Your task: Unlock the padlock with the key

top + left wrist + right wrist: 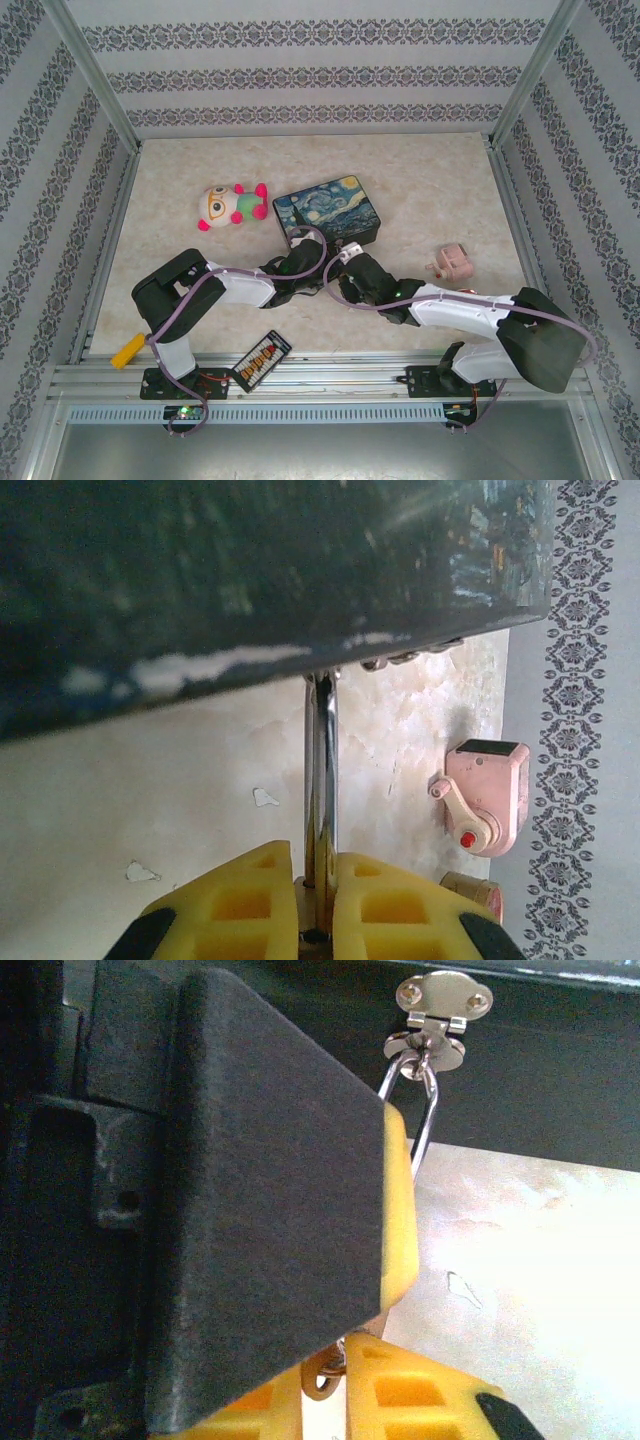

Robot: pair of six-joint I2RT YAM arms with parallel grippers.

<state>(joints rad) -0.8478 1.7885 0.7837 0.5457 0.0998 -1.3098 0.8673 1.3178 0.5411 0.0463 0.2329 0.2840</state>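
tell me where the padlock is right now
Left wrist view, centre: the padlock is hooked by its shackle to the front of the painted box, clamped in the left claw, with a pink gadget to its right.

No legible text, label, brand, number or sign on anything in view

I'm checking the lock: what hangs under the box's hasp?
The padlock hangs there, shackle looped through the hasp. Its body is covered by the fingers of the left gripper.
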